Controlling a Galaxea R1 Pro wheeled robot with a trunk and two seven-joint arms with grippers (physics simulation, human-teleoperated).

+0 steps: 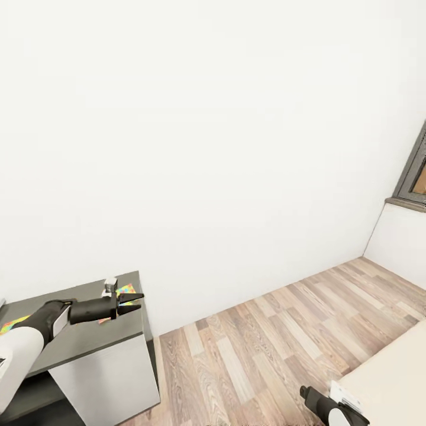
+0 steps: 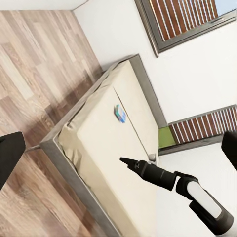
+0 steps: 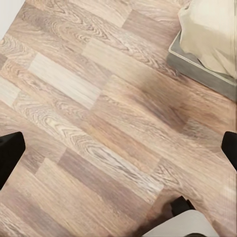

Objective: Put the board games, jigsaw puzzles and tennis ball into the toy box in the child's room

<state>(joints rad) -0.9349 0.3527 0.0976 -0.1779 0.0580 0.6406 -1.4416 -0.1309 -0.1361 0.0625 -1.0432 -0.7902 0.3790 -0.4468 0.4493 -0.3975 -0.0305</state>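
Resting on the bed — one small board game.

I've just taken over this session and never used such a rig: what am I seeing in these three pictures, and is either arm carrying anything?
It is a two-armed wheeled robot. The large picture looks down from its head: the left gripper, open and empty, hangs over the dark-grey desk section, where a jigsaw puzzle lies. The other two come from cameras on each wrist. The left wrist camera looks across at the bed, with a small teal board game on it, and at the right arm. The right wrist camera faces the wood floor; its fingers stand apart, holding nothing.
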